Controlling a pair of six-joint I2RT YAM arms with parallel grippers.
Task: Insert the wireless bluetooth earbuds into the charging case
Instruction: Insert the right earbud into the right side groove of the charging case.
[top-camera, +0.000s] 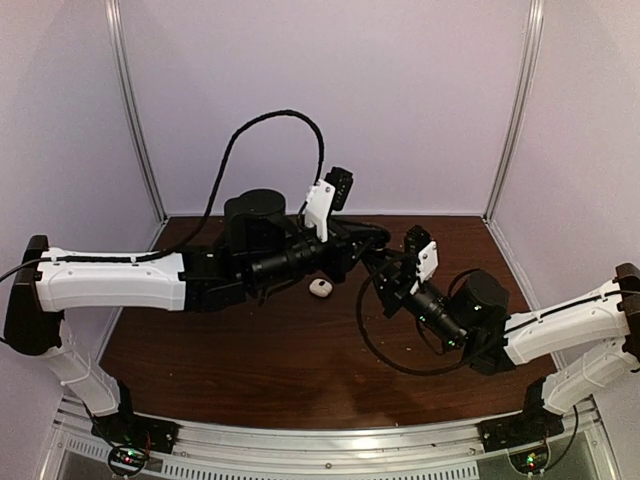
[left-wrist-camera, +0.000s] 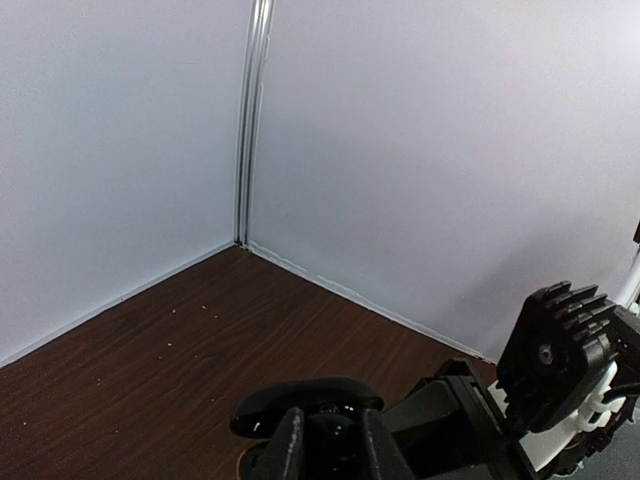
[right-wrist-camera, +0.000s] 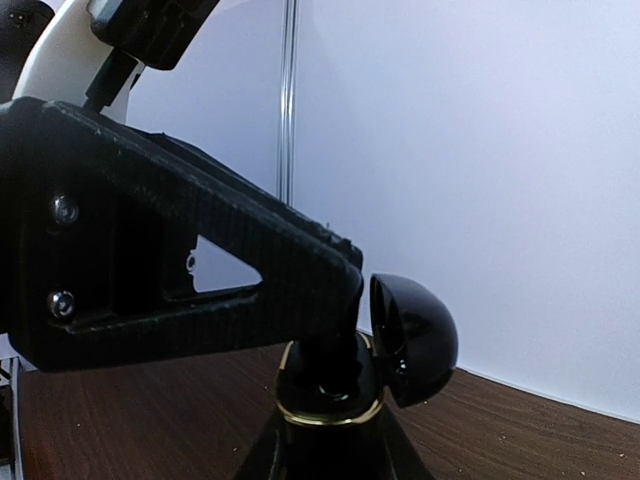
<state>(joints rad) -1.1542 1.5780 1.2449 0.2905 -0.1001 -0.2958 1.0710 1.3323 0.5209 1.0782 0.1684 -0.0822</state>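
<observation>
The bench (top-camera: 250, 370) was dark brown wood grain with pale specks (left-wrist-camera: 170, 345) scattered across it. Plain pale walls (top-camera: 400, 100) closed it in on three sides, with thin metal posts (top-camera: 135, 110) in the far corners.

From above, both arms met just toward 1 o'clock of the bench's middle. A small white rounded object (top-camera: 320, 288) lay on the wood at about 7 o'clock from that meeting point, apart from both hands. Its kind could not be told.

The right hand (right-wrist-camera: 330, 455) was closed tight on the black charging case (right-wrist-camera: 330, 390) and held it upright. A gold ring (right-wrist-camera: 328, 412) showed around the case's mouth, and the glossy lid (right-wrist-camera: 415, 340) hung open toward 3 o'clock in the right wrist view.

The left hand (left-wrist-camera: 332, 440) had its fingers drawn together, with their tips down at the mouth of the case. One black finger (right-wrist-camera: 200, 280) ran across the right wrist view from 9 o'clock to the opening. Whether an earbud sat between the tips could not be told — the spot was hidden.
</observation>
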